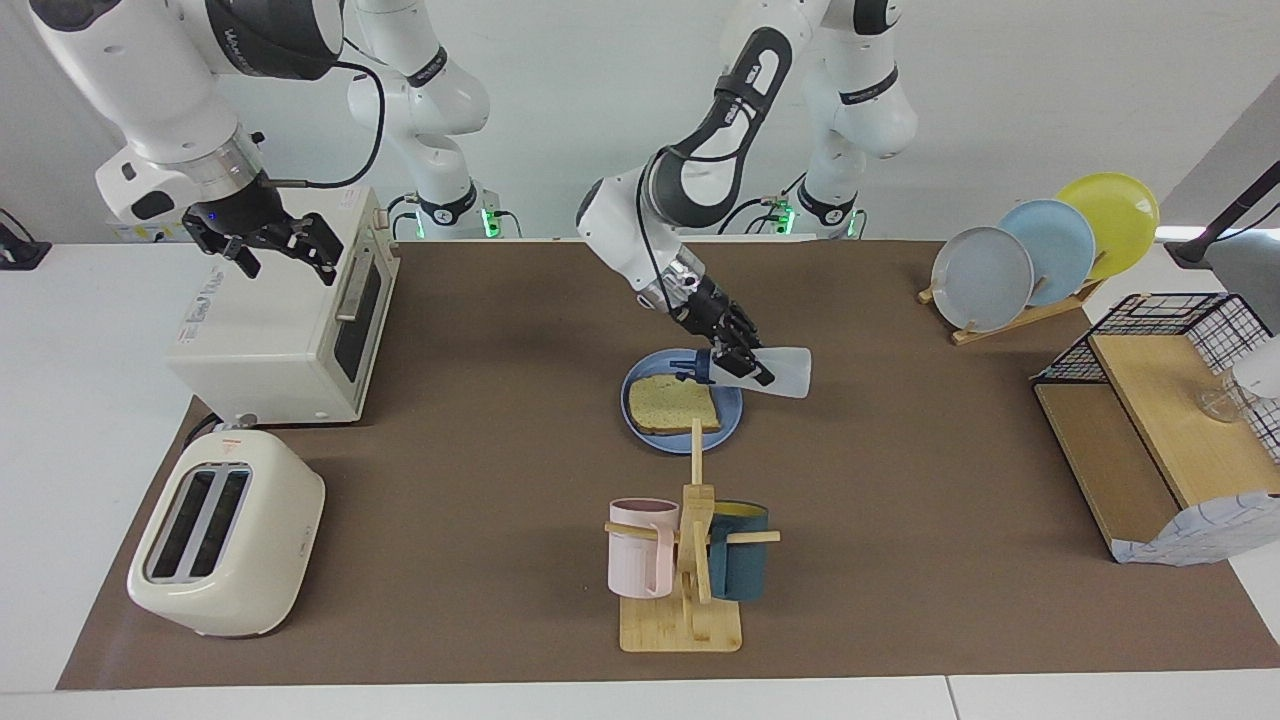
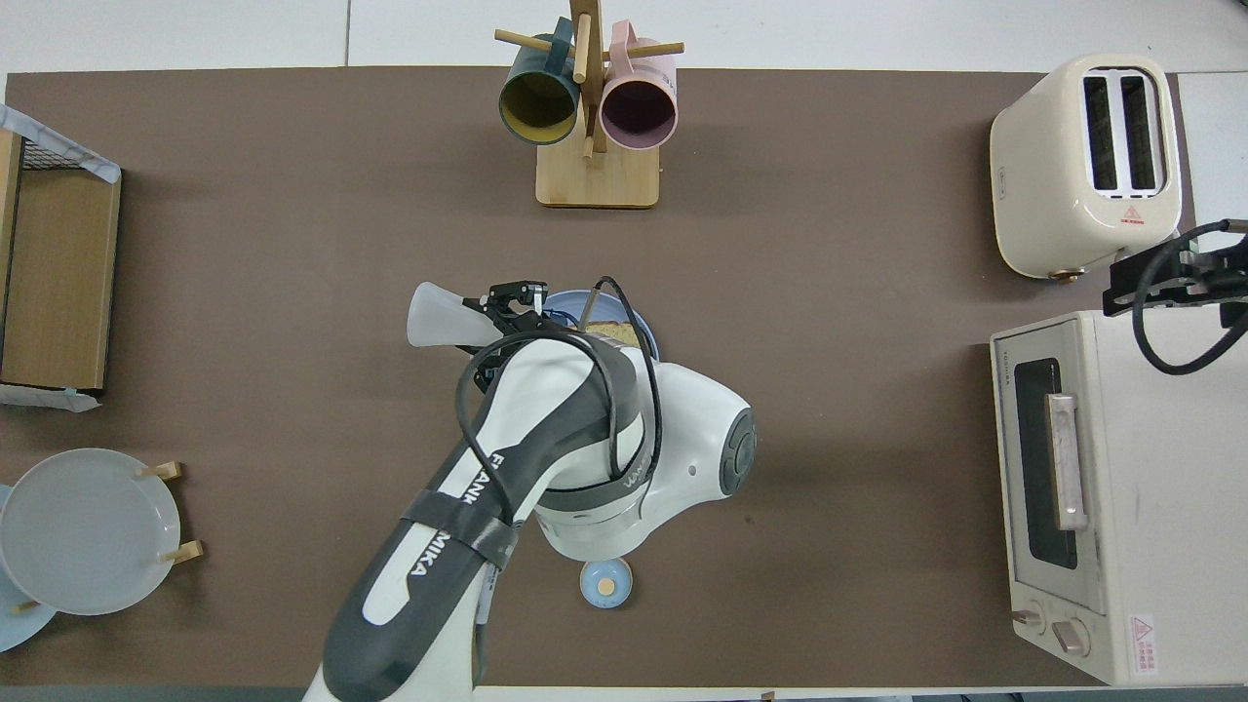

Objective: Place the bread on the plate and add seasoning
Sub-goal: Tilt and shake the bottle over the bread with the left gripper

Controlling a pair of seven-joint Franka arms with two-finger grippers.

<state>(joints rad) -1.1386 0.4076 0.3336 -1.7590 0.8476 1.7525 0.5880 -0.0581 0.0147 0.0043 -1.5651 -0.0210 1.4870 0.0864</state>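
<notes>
Seasoning (image 1: 770, 369) lies tipped almost level in the left end effector (image 1: 742, 362), whose fingers are clamped on its middle; the navy cap points toward the right arm's end of the bench (image 1: 900, 450) and sits over the rim of the plate (image 1: 733, 421), while the translucent base sticks out toward the left arm's end. In the overhead view the bottle (image 2: 444, 320) shows the same way, its base clear of the left end effector (image 2: 507, 302) and its cap end over the plate (image 2: 564, 300). Bread (image 1: 673, 403) lies flat on the plate, just under and beside the cap; from above most of it is hidden by the left arm, only a sliver (image 2: 616, 331) showing. Whether the cap touches the bread cannot be told.

Right end effector (image 1: 270, 243) hangs over the top of the oven (image 1: 270, 330), at the right arm's end, with its fingers spread apart and nothing between them; this arm is drifting slowly outward. In the overhead view it (image 2: 1170, 278) shows between the toaster (image 2: 1087, 161) and the oven (image 2: 1121, 487).

Away from the left end effector, a mug rack (image 1: 688, 560) with a pink mug (image 1: 640, 548) and a dark teal mug (image 1: 742, 562) stands farther from the robots than the plate. A small blue bell (image 2: 605, 582) sits nearer to the robots, under the left arm. Three plates stand in a rack (image 1: 1040, 250) toward the left arm's end.
</notes>
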